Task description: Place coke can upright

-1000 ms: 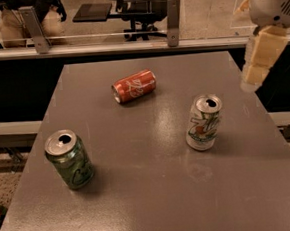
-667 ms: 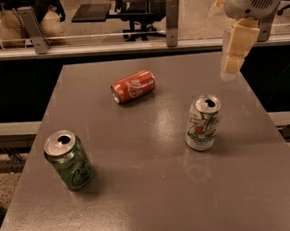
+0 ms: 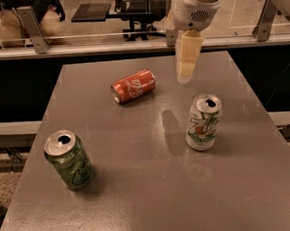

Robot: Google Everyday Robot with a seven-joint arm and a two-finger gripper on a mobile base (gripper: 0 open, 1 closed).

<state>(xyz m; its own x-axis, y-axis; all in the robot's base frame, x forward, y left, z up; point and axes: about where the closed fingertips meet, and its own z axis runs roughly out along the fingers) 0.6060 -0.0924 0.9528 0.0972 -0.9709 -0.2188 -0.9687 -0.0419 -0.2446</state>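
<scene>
Red-orange coke can [image 3: 133, 86] lies on its side toward the far middle of the tabletop [image 3: 141, 198]. The cream gripper [image 3: 185, 70] has swung in from the right edge and now hangs just right of the can, apparently clear of the surface; I cannot tell whether it is spread or pressed together. The approach looks nearly complete and the grasp not begun. Three cans: one coke, one green can [image 3: 68, 159] and one white can [image 3: 203, 123], these two upright.

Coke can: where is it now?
In the camera view, the red-orange aluminium coke can lies on its side at the far centre of the grey table, just left of the pale gripper hovering above it.
</scene>
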